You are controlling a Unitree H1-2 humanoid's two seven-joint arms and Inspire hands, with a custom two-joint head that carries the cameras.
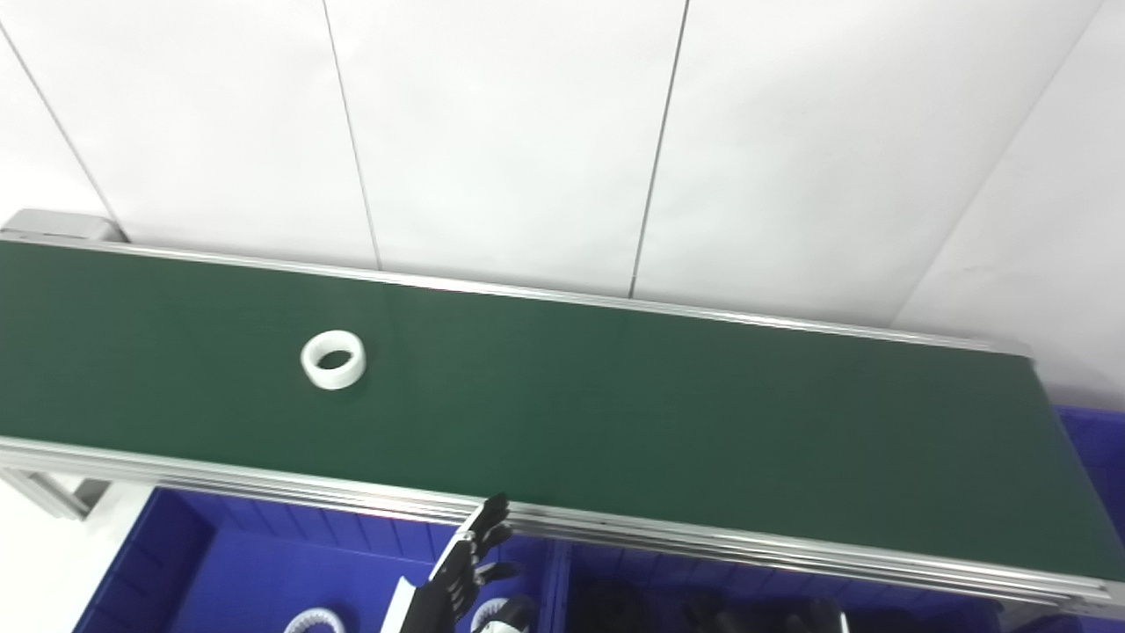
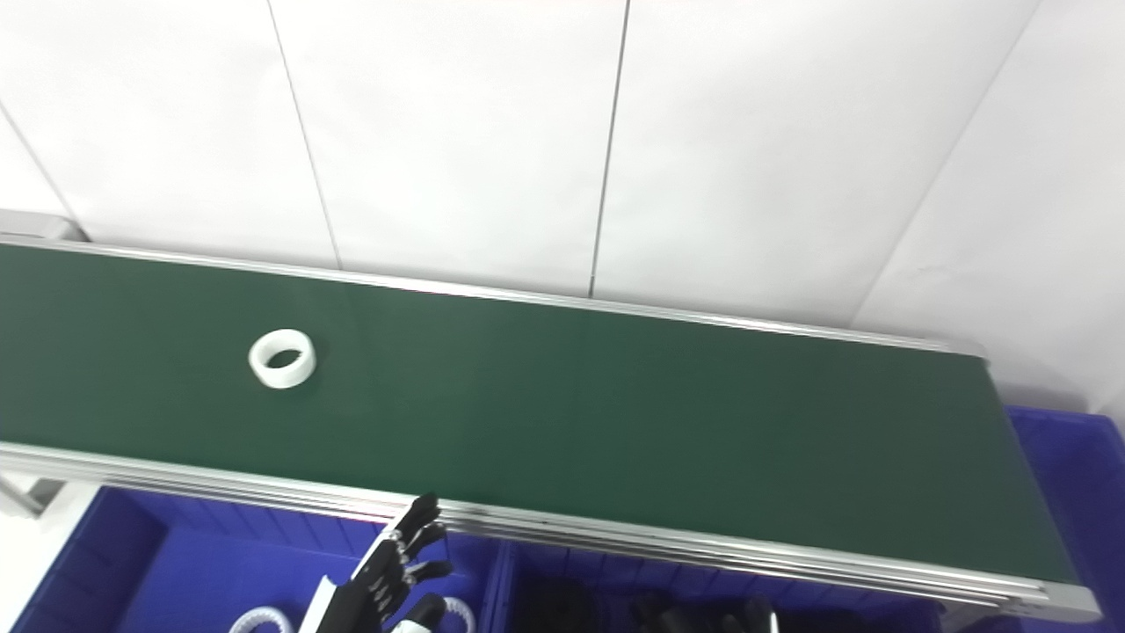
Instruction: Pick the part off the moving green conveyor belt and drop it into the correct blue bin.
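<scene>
A white ring-shaped part [image 1: 333, 359] lies flat on the green conveyor belt [image 1: 615, 396], left of the middle; it also shows in the right eye view [image 2: 281, 358]. My left hand [image 1: 466, 567] is black, open and empty, fingers spread. It is raised over the left blue bin [image 1: 228, 563] just below the belt's near rail, well to the right of and nearer than the ring. The right hand is not in view.
The left blue bin holds white ring parts [image 1: 314, 621]. A second blue bin [image 1: 747, 598] to its right holds dark parts [image 1: 703, 611]. Another blue bin [image 1: 1094, 440] stands past the belt's right end. A white panelled wall stands behind the belt.
</scene>
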